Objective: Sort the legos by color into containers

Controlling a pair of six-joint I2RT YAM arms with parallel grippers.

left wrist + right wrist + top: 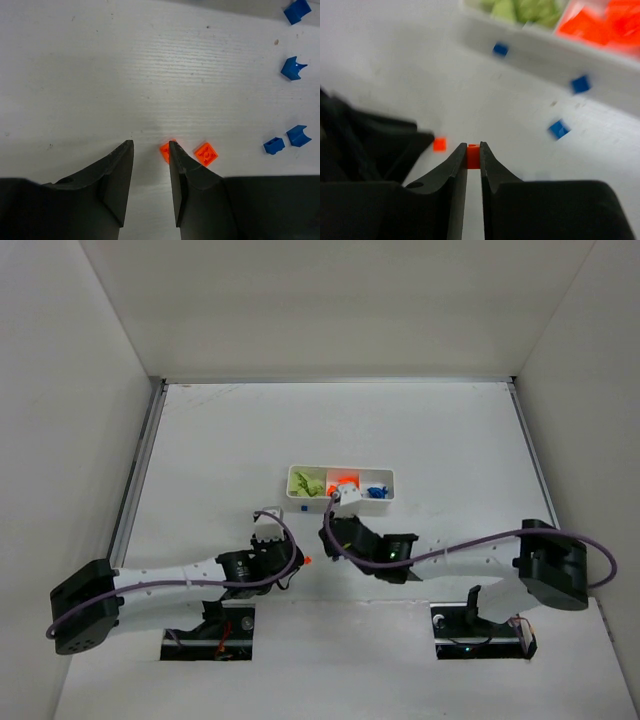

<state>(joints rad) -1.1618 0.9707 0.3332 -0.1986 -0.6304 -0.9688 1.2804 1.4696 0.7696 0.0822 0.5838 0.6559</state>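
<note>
Right end effector (473, 147) is closed tight on one held orange lego (473, 156), pinched between the fingertips at the lower centre of the right wrist view. Just left of it in that frame a loose orange lego (439, 144) lies on the table (485, 95), close to a dark, blurred shape at the left edge. Three scattered blue legos (558, 129) lie on the table from upper centre to right of centre, near the tray (540, 47), which crosses the upper right corner out of focus.

Left end effector (150, 143) is partly open at the bottom of the left wrist view, with bare table between its fingers and nothing held. A partly hidden orange lego (164, 150) sits at the tip of the finger on the right of the frame; whether they touch cannot be told. A square orange lego (206, 153) lies just to its right, and four more blue legos (292, 68) are spread down the right edge.

From the top camera the tray sits at upper centre, with sorted green legos (307, 483) in its left compartment, sorted orange legos (345, 480) in the middle and sorted blue legos (377, 491) on the right.
</note>
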